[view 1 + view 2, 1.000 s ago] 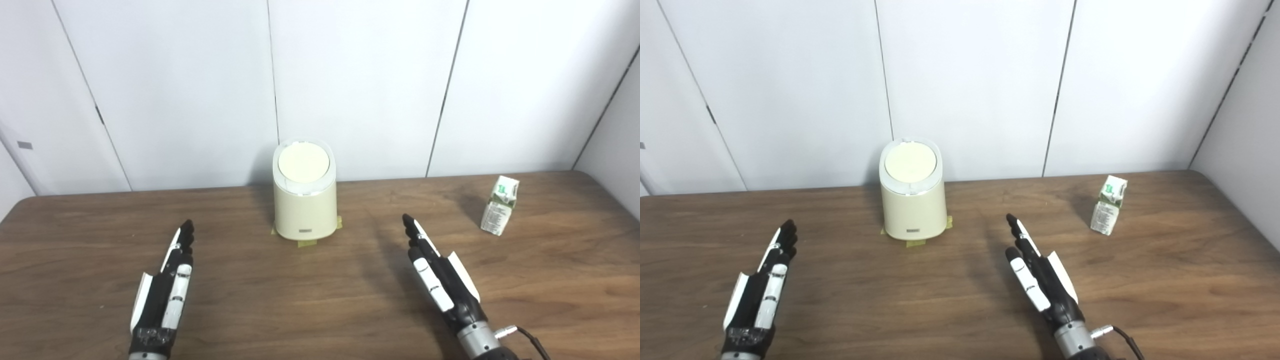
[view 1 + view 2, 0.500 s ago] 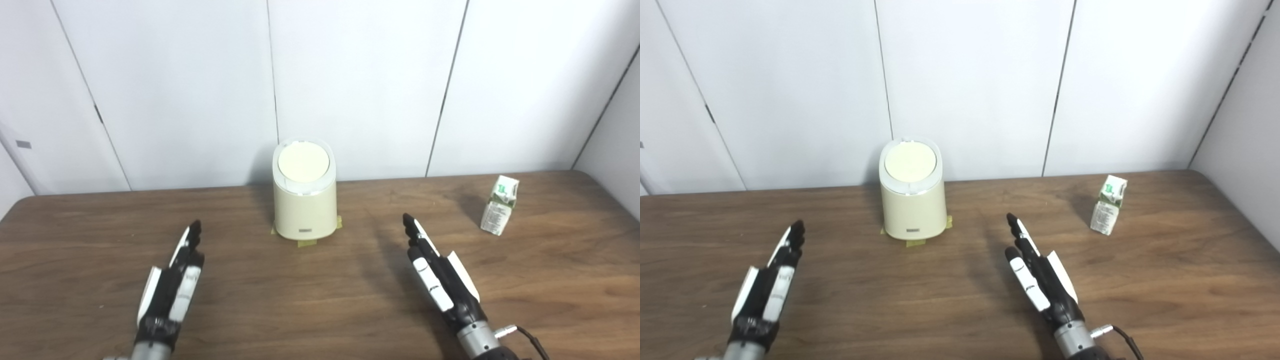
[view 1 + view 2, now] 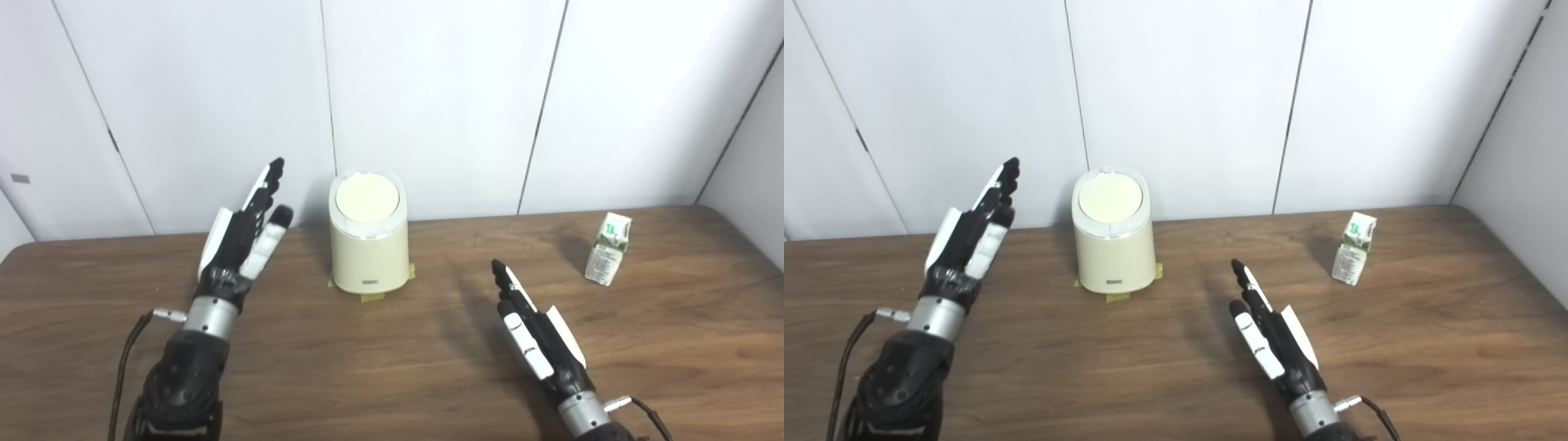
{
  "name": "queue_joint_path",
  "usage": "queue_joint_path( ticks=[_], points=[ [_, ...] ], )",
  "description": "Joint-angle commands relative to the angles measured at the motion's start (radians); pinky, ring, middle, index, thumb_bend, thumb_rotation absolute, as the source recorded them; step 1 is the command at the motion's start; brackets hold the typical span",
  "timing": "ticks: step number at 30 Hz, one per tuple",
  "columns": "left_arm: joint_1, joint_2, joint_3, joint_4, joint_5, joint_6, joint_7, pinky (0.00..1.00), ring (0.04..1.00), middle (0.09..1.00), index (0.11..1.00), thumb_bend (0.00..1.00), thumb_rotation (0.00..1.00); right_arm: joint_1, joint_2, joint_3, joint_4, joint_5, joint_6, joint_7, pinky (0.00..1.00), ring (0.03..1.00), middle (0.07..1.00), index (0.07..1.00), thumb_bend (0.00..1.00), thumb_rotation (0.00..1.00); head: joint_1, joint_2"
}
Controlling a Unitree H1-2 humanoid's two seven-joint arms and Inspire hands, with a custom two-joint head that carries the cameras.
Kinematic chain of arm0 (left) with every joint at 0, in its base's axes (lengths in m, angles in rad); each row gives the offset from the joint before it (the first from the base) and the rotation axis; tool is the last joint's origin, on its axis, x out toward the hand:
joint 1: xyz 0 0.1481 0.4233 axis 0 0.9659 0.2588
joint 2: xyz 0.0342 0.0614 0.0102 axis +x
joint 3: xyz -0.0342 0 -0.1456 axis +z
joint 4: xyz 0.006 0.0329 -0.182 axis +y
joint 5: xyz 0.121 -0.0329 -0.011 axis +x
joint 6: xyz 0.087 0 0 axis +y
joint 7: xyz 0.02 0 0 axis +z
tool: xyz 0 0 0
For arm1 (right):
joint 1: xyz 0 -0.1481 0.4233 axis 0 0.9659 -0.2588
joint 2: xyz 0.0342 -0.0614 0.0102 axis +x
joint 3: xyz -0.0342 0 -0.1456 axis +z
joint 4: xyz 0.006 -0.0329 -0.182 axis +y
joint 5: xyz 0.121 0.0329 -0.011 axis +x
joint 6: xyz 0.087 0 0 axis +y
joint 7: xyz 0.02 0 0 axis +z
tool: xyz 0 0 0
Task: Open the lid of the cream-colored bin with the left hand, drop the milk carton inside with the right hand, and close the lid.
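Note:
The cream-colored bin (image 3: 369, 257) stands at the back middle of the table, its round lid (image 3: 367, 199) shut flat on top. My left hand (image 3: 242, 236) is raised above the table to the left of the bin, open, fingers straight and pointing up toward the wall, apart from the bin. My right hand (image 3: 539, 340) lies low over the table at the front right, open and flat, holding nothing. The milk carton (image 3: 607, 249), white with green print, stands upright at the back right, well beyond the right hand.
Yellow tape (image 3: 372, 298) marks the bin's foot on the brown wooden table (image 3: 392, 361). White wall panels (image 3: 429, 92) close off the back, and a side wall runs along the far right. A cable (image 3: 125, 361) trails from the left wrist.
My left hand has moved up and forward, level with the bin's top. The right hand, bin and carton have stayed put; the view shifted slightly.

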Motion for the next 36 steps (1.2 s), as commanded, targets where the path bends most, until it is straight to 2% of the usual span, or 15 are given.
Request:
queue_joint_path(
  ticks=[1,5,8,11,14,20,24,27,31,36],
  points=[
    [-0.104,0.001,-0.009,-0.01,0.024,0.031,-0.002,1.0,1.0,1.0,1.0,0.98,1.0,0.002,0.001,-0.001,0.022,-0.012,-0.038,-0.01,1.0,1.0,0.997,0.982,0.13,1.0,-0.002,0.001],
    [-0.178,0.003,-0.043,0.014,0.083,0.101,-0.001,1.0,1.0,1.0,1.0,0.92,1.0,0.0,0.0,0.0,0.028,-0.015,-0.048,-0.012,0.99,1.0,0.997,0.979,0.14,1.0,-0.003,0.003],
    [-0.23,0.005,-0.068,0.059,0.123,0.123,0.004,1.0,1.0,1.0,1.0,0.87,0.99,0.001,-0.001,0.001,0.026,-0.024,-0.05,-0.017,0.98,0.993,0.992,0.975,0.14,1.0,-0.001,0.004],
    [-0.265,0.001,-0.083,0.1,0.155,0.15,0.013,1.0,1.0,1.0,1.0,0.88,0.96,0.0,-0.001,0.001,0.031,-0.023,-0.056,-0.019,0.98,0.992,0.992,0.976,0.14,1.0,-0.002,0.004],
    [-0.3,-0.007,-0.094,0.158,0.202,0.15,0.043,1.0,1.0,1.0,1.0,0.89,0.87,0.001,-0.003,0.002,0.027,-0.025,-0.048,-0.018,0.98,0.992,0.99,0.977,0.16,1.0,-0.002,0.005],
    [-0.359,-0.01,-0.134,0.266,0.299,0.142,0.083,1.0,1.0,1.0,1.0,0.83,0.68,0.002,-0.004,0.005,0.015,-0.014,-0.034,-0.009,0.99,0.998,0.995,0.977,0.13,1.0,-0.003,0.009],
    [-0.384,-0.022,-0.156,0.325,0.346,0.153,0.099,1.0,1.0,1.0,1.0,0.78,0.65,0.0,-0.004,0.005,0.02,-0.008,-0.036,-0.006,0.99,1.0,1.0,0.98,0.08,1.0,-0.004,0.007],
    [-0.398,-0.022,-0.173,0.366,0.374,0.153,0.108,1.0,1.0,1.0,1.0,0.75,0.65,-0.001,-0.005,0.007,0.021,-0.016,-0.031,-0.008,1.0,1.0,1.0,0.984,0.08,1.0,-0.006,0.005],
    [-0.402,-0.021,-0.178,0.395,0.387,0.157,0.114,1.0,1.0,1.0,1.0,0.75,0.64,-0.005,-0.007,0.009,0.031,-0.032,-0.044,-0.016,0.98,0.994,0.995,0.982,0.08,1.0,-0.009,0.003],
    [-0.409,-0.022,-0.185,0.434,0.397,0.152,0.123,1.0,1.0,1.0,1.0,0.75,0.61,-0.003,-0.001,0.009,0.022,-0.013,-0.029,-0.008,0.99,1.0,0.999,0.985,0.07,1.0,-0.012,0.003]
  ],
)
